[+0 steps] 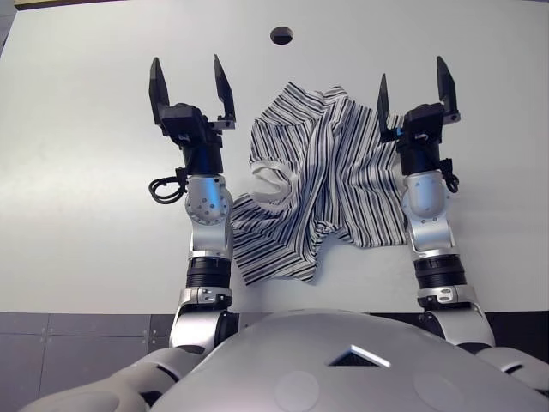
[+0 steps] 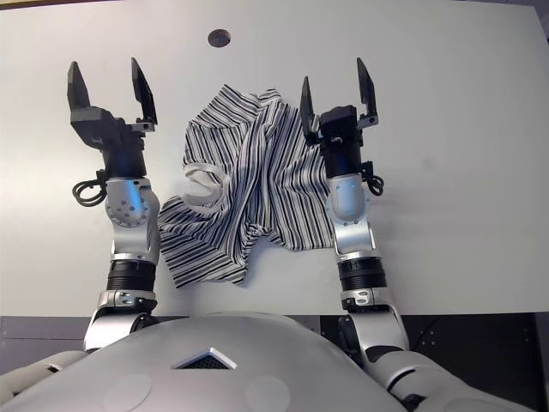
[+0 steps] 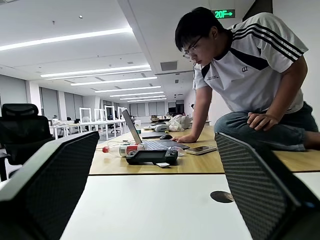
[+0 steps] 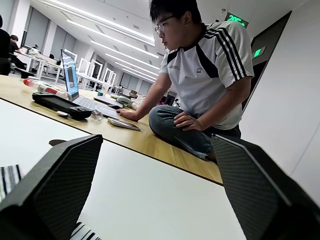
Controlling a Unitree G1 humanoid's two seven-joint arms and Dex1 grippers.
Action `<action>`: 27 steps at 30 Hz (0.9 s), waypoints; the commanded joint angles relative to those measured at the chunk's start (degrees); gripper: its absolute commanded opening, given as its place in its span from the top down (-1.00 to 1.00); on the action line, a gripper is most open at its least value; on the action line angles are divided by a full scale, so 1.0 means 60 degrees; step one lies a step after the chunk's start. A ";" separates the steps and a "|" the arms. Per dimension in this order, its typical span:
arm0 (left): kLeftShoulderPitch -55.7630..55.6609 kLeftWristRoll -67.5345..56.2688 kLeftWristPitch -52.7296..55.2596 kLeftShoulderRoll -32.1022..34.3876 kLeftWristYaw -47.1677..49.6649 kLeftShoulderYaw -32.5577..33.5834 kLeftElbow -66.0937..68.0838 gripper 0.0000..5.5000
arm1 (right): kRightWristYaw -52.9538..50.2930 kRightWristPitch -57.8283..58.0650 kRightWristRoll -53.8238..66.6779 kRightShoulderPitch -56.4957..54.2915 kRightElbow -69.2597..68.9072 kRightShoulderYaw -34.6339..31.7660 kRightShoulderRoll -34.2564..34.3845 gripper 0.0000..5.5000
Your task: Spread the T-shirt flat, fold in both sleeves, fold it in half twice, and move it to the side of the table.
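**A:** If going for the T-shirt (image 1: 322, 184) next, which way to reach?

**B:** Inward, toward the middle. Lying on the white table (image 1: 86, 215), right between both arms and close to the robot's side.

**A:** Closer to which gripper?

**B:** Closer to the right gripper (image 1: 413, 81). Hanging right at the cloth's right edge, with the same stripes seen low down from the right wrist. Left gripper (image 1: 189, 81) just beside the left edge, with a strip of bare table in between.

**A:** Open or closed?

**B:** Both spread wide, fingers pointing away from the robot. Holding nothing at all.

**A:** And the long way of the shirt?

**B:** Hard to say, being so bunched up. Seems a bit longer from near to far than from side to side. Leaning a little too, with one near corner poking out by the left arm and the far end reaching toward the small round hole (image 1: 281, 35) in the table.

**A:** Looks like what?

**B:** Thin black and white stripes. All crumpled, with big folds running down the middle. White collar (image 1: 270, 180) lying open on the left side, facing up. Sleeves hard to pick out in the mess.

**A:** Flat yet?

**B:** Not at all. Probably needs pulling out to both sides first, one edge for each gripper. Easy enough on the right, a short reach inward on the left. Might bunch up even more if grabbed in the middle.
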 commanded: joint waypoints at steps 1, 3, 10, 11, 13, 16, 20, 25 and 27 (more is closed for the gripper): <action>-0.0229 -0.0311 0.0111 0.0070 -0.0248 0.0015 0.0008 -0.57 | 0.0100 -0.0022 0.0015 -0.0093 -0.0095 -0.0021 -0.0156 -0.46; -0.0160 -0.0504 -0.0046 0.0087 -0.0473 -0.0074 -0.0064 -0.57 | 0.0166 0.0016 0.0038 -0.0147 -0.0159 -0.0009 -0.0189 -0.46; -0.0087 -0.0048 -0.0360 0.0160 -0.0357 -0.0097 0.0165 -0.57 | 0.0111 0.0017 -0.0164 -0.0217 -0.0157 0.0009 -0.0200 -0.46; -0.0061 0.0015 -0.0442 0.0146 -0.0310 -0.0088 0.0170 -0.57 | 0.0088 0.0003 -0.0177 -0.0226 -0.0142 0.0003 -0.0194 -0.46; -0.0043 0.0137 -0.0590 0.0120 -0.0203 -0.0060 0.0200 -0.57 | 0.0062 -0.0011 -0.0195 -0.0207 -0.0158 0.0000 -0.0178 -0.46; -0.0020 0.0253 -0.0704 0.0114 -0.0036 0.0023 0.0257 -0.57 | 0.0084 -0.0044 -0.0194 -0.0219 -0.0095 0.0032 -0.0152 -0.46; -0.0027 0.0337 -0.0770 0.0103 0.0101 0.0042 0.0321 -0.57 | 0.0147 0.0022 -0.0154 -0.0248 -0.0038 0.0043 -0.0141 -0.46; -0.0003 0.0348 -0.0711 0.0127 0.0038 -0.0031 0.0274 -0.57 | 0.0273 0.0078 -0.0119 -0.0300 -0.0072 0.0048 -0.0195 -0.46; -0.0003 0.0332 -0.0671 0.0132 -0.0002 -0.0051 0.0224 -0.57 | 0.0345 0.0154 -0.0221 -0.0380 -0.0054 0.0095 -0.0253 -0.46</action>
